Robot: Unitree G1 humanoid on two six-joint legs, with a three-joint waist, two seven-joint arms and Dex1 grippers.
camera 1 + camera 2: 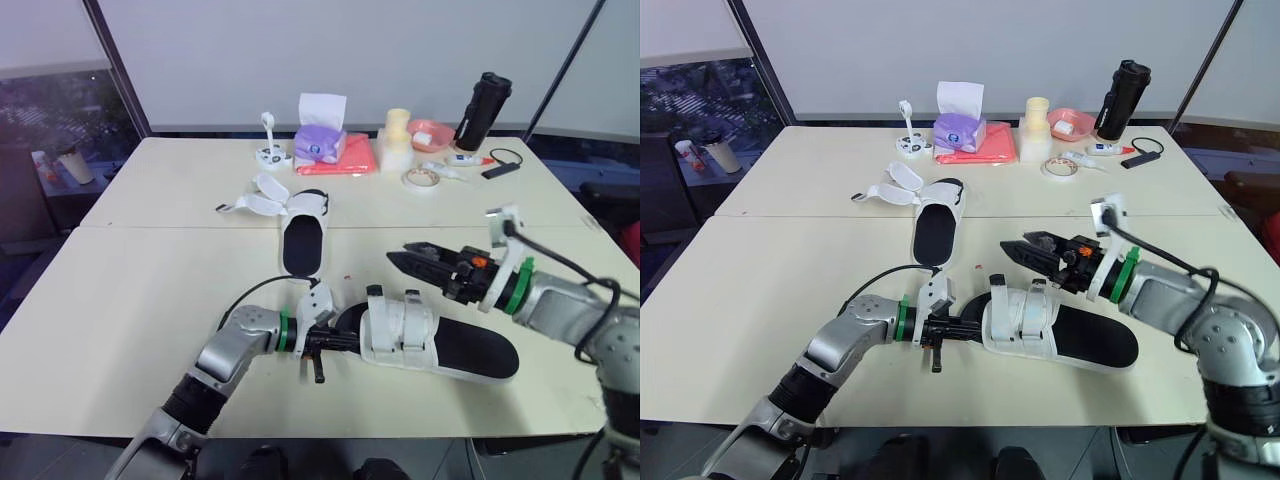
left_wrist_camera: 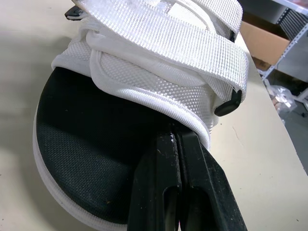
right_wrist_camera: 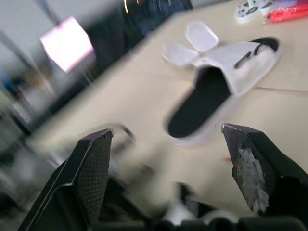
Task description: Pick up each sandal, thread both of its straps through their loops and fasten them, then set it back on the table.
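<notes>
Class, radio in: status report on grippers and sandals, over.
Left gripper shut on near sandal, at its upper's edge. Right gripper open, above it. Far sandal lies unstrapped beyond. Nothing blocking.

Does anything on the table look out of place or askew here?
The far sandal stands out: its two straps lie undone, splayed flat on the table beside it. The near sandal, pinched by the left gripper, has its straps closed across the upper.
</notes>
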